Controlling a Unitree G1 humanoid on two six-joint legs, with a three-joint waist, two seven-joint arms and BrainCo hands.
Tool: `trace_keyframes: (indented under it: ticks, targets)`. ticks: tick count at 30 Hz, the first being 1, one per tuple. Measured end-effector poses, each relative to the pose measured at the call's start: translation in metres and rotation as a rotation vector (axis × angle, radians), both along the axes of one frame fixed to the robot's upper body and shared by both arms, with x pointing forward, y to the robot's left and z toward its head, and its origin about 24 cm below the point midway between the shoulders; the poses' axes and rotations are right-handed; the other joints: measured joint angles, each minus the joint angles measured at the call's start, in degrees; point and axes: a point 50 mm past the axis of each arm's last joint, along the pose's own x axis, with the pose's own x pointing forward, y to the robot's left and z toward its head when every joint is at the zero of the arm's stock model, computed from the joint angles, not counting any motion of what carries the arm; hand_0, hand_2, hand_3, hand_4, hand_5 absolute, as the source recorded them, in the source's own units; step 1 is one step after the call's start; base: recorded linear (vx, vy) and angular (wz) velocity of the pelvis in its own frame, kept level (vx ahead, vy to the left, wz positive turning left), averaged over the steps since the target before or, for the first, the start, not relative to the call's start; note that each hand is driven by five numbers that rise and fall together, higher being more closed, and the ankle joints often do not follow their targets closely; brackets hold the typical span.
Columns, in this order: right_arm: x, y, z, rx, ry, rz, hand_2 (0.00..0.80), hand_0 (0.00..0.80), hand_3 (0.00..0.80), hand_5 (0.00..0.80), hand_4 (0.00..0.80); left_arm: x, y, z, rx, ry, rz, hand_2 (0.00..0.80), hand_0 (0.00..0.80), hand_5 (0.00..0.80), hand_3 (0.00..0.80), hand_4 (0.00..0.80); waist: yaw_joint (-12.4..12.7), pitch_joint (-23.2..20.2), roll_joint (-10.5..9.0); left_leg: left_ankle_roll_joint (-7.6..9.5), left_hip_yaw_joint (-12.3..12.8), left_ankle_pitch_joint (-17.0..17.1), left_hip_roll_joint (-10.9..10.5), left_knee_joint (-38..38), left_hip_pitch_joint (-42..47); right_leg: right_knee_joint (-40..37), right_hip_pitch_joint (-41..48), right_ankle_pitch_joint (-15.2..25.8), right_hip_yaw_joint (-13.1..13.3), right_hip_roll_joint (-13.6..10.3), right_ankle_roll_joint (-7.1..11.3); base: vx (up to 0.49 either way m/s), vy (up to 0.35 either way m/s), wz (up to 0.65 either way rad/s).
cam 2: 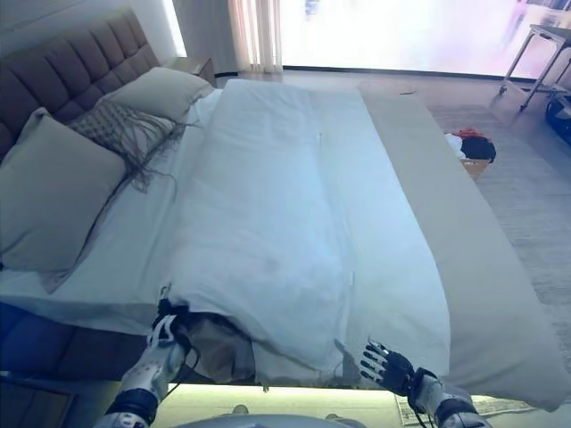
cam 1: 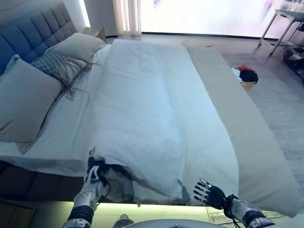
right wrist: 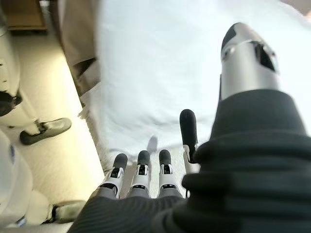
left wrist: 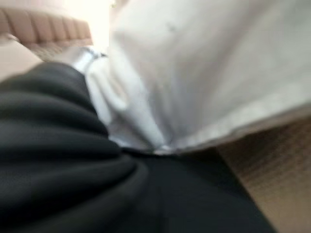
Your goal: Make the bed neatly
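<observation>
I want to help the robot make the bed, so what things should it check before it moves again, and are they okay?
1. Left hand holding the white duvet: ok, its fingers are closed on the edge.
2. Right hand gripping the duvet: not ok, fingers straight, holding nothing.
3. Duvet spread flat: not ok, it lies folded back in a broad layer, with bare sheet beside the pillows.
4. Near duvet edge tidy: not ok, it is lifted and rumpled by the left hand.
5. Pillows at the headboard: ok.
</observation>
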Motion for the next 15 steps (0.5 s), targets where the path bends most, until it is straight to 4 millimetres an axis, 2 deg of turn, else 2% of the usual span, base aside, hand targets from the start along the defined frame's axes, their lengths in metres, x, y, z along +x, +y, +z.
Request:
trace_keyframes:
  ticks: [5, 9, 13, 15]
  targets:
    - [-0.006, -0.009, 0.000, -0.004, 0.003, -0.038, 0.000, 0.000, 0.000, 0.000, 0.000, -0.028, 0.040, -0.011, 0.060, 0.094, 0.089, 0.800, 0.800, 0.800, 0.800, 0.800, 0.1, -0.7, 1.34, -0.07, -0.3, 0.0, 0.0, 0.0, 0.0, 0.0, 0.2, -0.1, -0.3, 0.0, -0.03, -0.021, 0.068, 0.03]
    - [-0.011, -0.018, 0.001, -0.016, 0.014, -0.047, 0.000, 0.000, 0.000, 0.000, 0.000, -0.045, 0.076, -0.008, 0.103, 0.138, 0.169, 0.800, 0.800, 0.800, 0.800, 0.800, 0.2, -0.5, 1.99, -0.07, -0.4, -0.1, -0.1, 0.0, -0.1, 0.0, 0.2, -0.2, -0.5, -0.1, -0.04, -0.026, 0.088, 0.02]
    - [-0.013, -0.024, 0.002, -0.025, 0.006, -0.083, 0.000, 0.000, 0.000, 0.000, 0.000, -0.057, 0.101, -0.001, 0.132, 0.162, 0.218, 0.800, 0.800, 0.800, 0.800, 0.800, 0.2, -0.4, 2.31, -0.06, -1.1, -0.1, -0.2, 0.0, -0.1, 0.0, 0.5, -0.4, -1.2, -0.2, 0.05, -0.036, 0.081, 0.06]
    - [-0.012, -0.026, 0.003, -0.019, -0.006, -0.100, 0.000, 0.000, 0.000, 0.000, 0.000, -0.071, 0.112, -0.003, 0.135, 0.207, 0.239, 0.800, 0.800, 0.800, 0.800, 0.800, 0.1, -0.4, 2.40, -0.08, -1.0, -0.2, -0.3, 0.0, -0.3, -0.1, 0.6, -0.6, -1.3, -0.4, 0.21, -0.030, 0.085, -0.02]
